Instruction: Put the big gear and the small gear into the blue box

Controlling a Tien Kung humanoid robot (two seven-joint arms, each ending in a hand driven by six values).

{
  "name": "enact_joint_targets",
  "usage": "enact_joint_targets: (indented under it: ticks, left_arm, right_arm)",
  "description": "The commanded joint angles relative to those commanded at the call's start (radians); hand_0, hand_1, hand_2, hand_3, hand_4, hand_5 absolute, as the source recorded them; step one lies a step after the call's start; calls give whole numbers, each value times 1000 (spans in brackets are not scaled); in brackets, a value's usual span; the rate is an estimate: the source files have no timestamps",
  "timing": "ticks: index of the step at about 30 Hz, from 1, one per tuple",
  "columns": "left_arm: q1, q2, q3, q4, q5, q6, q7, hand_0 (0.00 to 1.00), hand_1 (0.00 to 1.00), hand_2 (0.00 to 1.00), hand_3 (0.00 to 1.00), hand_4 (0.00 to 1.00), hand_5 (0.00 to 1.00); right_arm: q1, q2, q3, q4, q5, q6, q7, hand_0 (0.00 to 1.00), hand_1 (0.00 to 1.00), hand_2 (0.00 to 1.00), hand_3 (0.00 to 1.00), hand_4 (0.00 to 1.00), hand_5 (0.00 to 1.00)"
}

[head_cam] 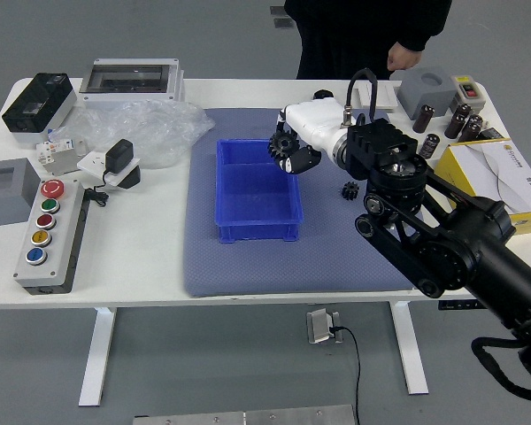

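Toothed blk gear point(282, 146) in R hand point(311, 133)

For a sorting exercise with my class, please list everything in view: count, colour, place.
big gear: 1, black, in robot hand, over blue box
small gear: 1, black, on mat
blue box: 1, blue, on mat
mat: 1, grey-blue, on table
table: 1, white, centre
button unit: 1, grey, left
bins: 2, grey, left, far right
black-topped box: 1, far left
framed unit: 1, grey, far left
plastic wrap: 1, clear, left
small devices: several, mixed, left
dark cylinders: at least 4, right
yellow-sided box: 1, right
metal fitting: 1, silvery, below table
person: 1, dark clothing, far side
right arm: 1, black, from right
robot hand: 1, white and black, over blue box
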Motion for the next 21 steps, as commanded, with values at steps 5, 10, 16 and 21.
enact_joint_targets:
  ticks: [5, 10, 16, 21]
  left_arm:
    - [0, -1, 1, 0, -1, 0, 0, 834, 800, 799, 778, 679, 366]
    - [0, -2, 1, 0, -1, 0, 1, 834, 800, 799, 779, 679, 366]
    - [0, -3, -1, 0, 0, -1, 1, 834, 800, 799, 779, 680, 366]
    - [-1, -4, 0, 0, -1, -1, 1, 834, 800, 799, 778, 679, 366]
  right_arm:
    - [2, 24, -18, -18, 0, 14, -2, 652, 531, 479, 522, 651, 344]
    - [5, 38, -18, -39, 0, 38, -3, 742, 633, 676, 938, 862, 513]
    - [13, 46, -6, -58, 0, 57, -2, 809, 710, 801, 998, 937, 578]
    - [18, 51, -3, -64, 0, 63, -2, 823, 722, 806, 998, 958, 597]
